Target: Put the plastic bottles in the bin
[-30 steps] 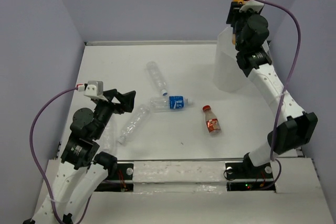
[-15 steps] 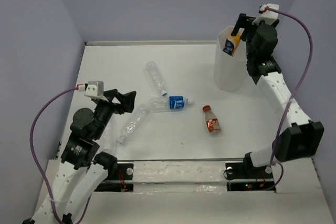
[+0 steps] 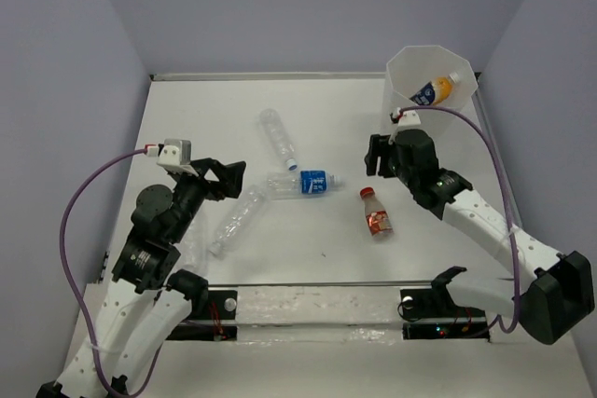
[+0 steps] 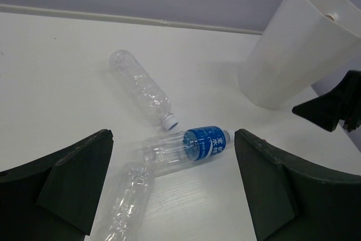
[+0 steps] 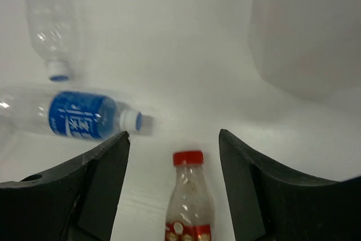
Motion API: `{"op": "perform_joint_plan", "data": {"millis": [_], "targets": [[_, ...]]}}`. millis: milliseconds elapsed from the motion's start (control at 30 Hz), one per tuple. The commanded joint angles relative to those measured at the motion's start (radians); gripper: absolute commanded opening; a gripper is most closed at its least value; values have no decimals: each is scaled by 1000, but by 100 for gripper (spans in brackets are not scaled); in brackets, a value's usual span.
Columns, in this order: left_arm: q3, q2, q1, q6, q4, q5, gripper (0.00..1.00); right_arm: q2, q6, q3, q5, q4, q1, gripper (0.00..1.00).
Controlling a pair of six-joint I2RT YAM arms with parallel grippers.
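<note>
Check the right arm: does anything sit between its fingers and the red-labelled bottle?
Nothing visible does. In the right wrist view the red-labelled bottle lies framed by the open fingers of the right gripper, only bare table around it; the blue-labelled bottle lies off to the side.

From the right gripper [image 5: 172, 136], the small bottle [image 5: 189, 210] lies on the table [image 3: 317, 258] just below the gap between the fingers. The labelled bottle [image 5: 79, 114] lies to its left, the far bottle [image 5: 48, 26] beyond that. The bin [image 3: 401, 90] stands off to its right with 1 bottle [image 3: 434, 90] inside. Ahead of the left gripper [image 4: 174, 134] lies the labelled bottle, with the near bottle [image 4: 124, 201] closer, beside the left finger.
</note>
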Motion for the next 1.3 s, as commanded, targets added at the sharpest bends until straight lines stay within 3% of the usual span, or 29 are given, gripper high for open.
{"op": "perform_joint_plan", "data": {"millis": [0,200,300,500,833,900,933,1067,1100,1267], "targets": [[31,9,-6,-1,50,14,99,-21,90,-30,-12,-192,-1,70],[31,11,-4,0,50,14,99,136,86,4,-41,-307,8,87],[31,9,-4,2,50,14,99,203,79,13,-81,-332,17,89],[31,3,-4,0,49,14,99,272,78,21,-103,-341,37,89],[31,-8,-4,0,49,14,99,429,66,80,-118,-341,56,77],[31,-8,-4,0,47,14,99,444,59,88,-121,-341,56,66],[31,-11,-3,0,47,14,99,446,59,91,-126,-343,65,51],[31,-14,-3,2,46,14,99,444,56,90,-120,-354,65,32],[33,-12,-4,2,46,14,99,432,56,87,-115,-361,65,22],[31,-9,-4,0,46,14,99,311,64,79,-118,-375,77,10]]}}
